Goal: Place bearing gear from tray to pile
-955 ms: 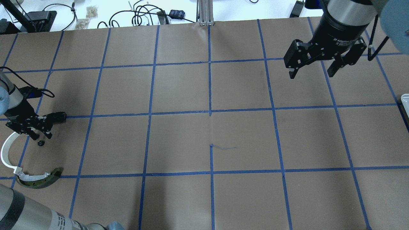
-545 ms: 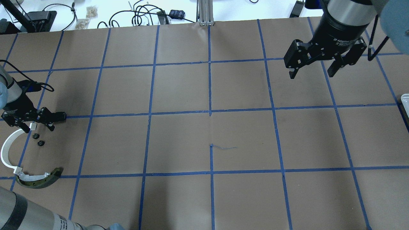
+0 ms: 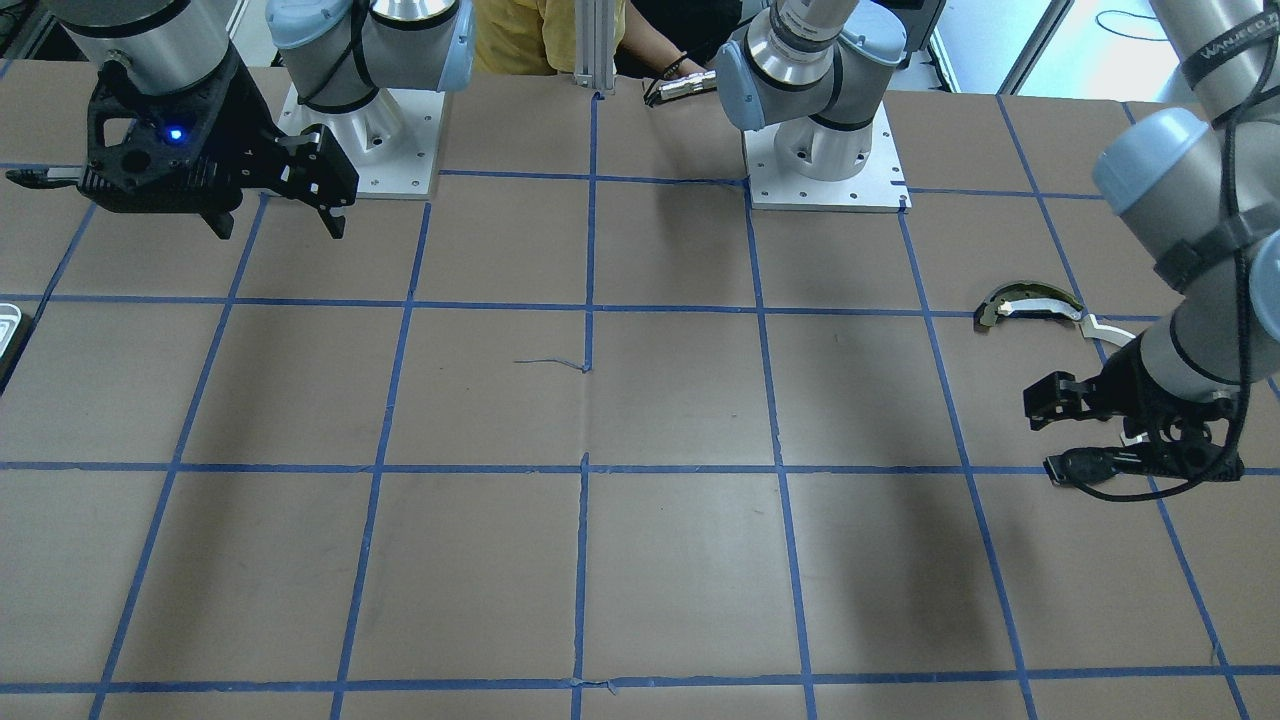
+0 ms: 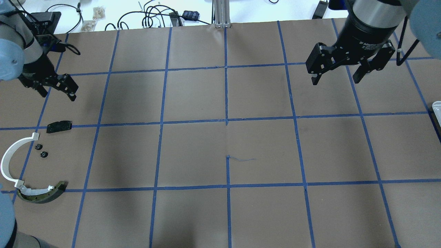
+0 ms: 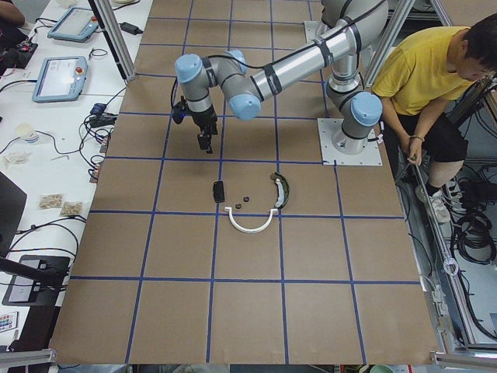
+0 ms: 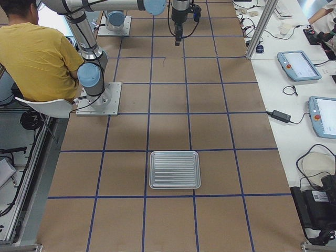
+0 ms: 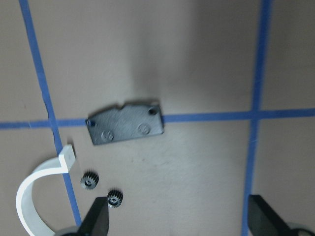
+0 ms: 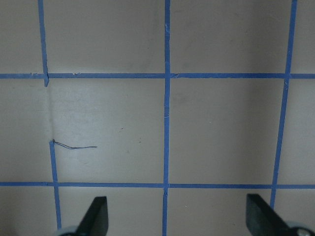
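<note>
Two small black bearing gears (image 4: 38, 146) (image 4: 43, 154) lie side by side in the pile, between the white arc strip (image 4: 7, 159) and the flat black plate (image 4: 59, 126). The dark olive-tipped piece (image 4: 41, 195) lies nearer the robot. In the left wrist view the gears (image 7: 89, 180) (image 7: 114, 197) sit below the plate (image 7: 125, 126). My left gripper (image 4: 58, 93) is open and empty, raised beyond the pile. My right gripper (image 4: 337, 80) is open and empty, high over the far right. The tray (image 4: 437, 109) shows as a sliver; in the exterior right view the tray (image 6: 175, 169) holds nothing.
Brown paper with blue tape gridlines (image 4: 226, 120) covers the table. Cables and small devices (image 4: 151, 15) lie beyond the far edge. A person in yellow (image 5: 439, 74) sits beside the robot bases.
My left gripper let go of a second gear next to the first, then rose and moved away toward the far side, uncovering the black plate. The right arm has not moved.
</note>
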